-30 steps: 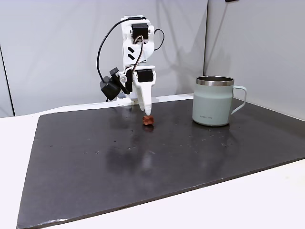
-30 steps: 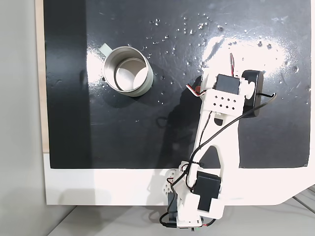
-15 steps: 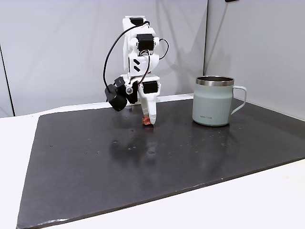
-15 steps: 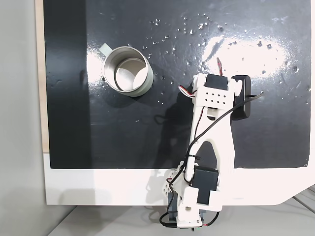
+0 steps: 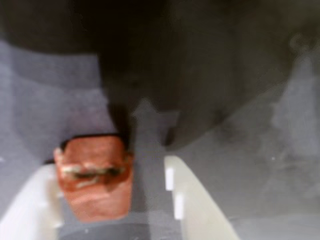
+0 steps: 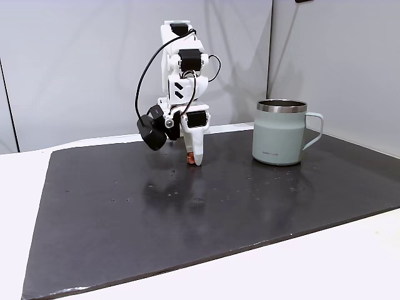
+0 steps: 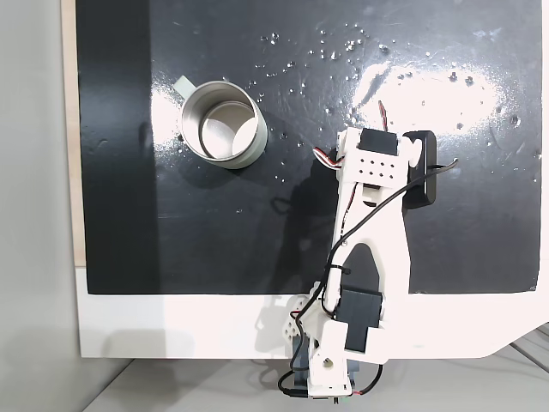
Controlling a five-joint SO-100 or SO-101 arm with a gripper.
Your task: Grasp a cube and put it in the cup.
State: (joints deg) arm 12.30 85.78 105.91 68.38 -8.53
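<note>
Item: cube (image 5: 95, 177). Lower left of the wrist view, reddish-brown, lying between the two white fingers (image 5: 192, 200). It touches the left finger; a clear gap of mat shows between it and the right one. In a fixed view it is a small reddish sliver (image 6: 189, 159) at the fingertips, centre of frame, low against the mat (image 6: 187, 219).

Item: gripper (image 6: 195, 160). Pointed down at the mat, spread around the cube and not clamped on it. I read this as the closing step, grasp not yet made.

Item: cup (image 6: 279, 132). Right of centre in that fixed view, upright, well apart from the gripper. From above it sits upper left (image 7: 223, 124), mouth open, handle toward the top-left corner.

Item: risks, as I judge them.
- The cube sits off-centre, against one finger. When I close, the far finger may shove it sideways or rotate it out rather than pinch it.
- Its edges look uneven, so the pinch could land on a corner and let it slip during the lift.
- The wrist view is blurred, so I cannot confirm the fingertips reach low enough; a shallow grip could drop the cube on the way.
- A cube this small could clip the steel rim on release and bounce out.
</note>
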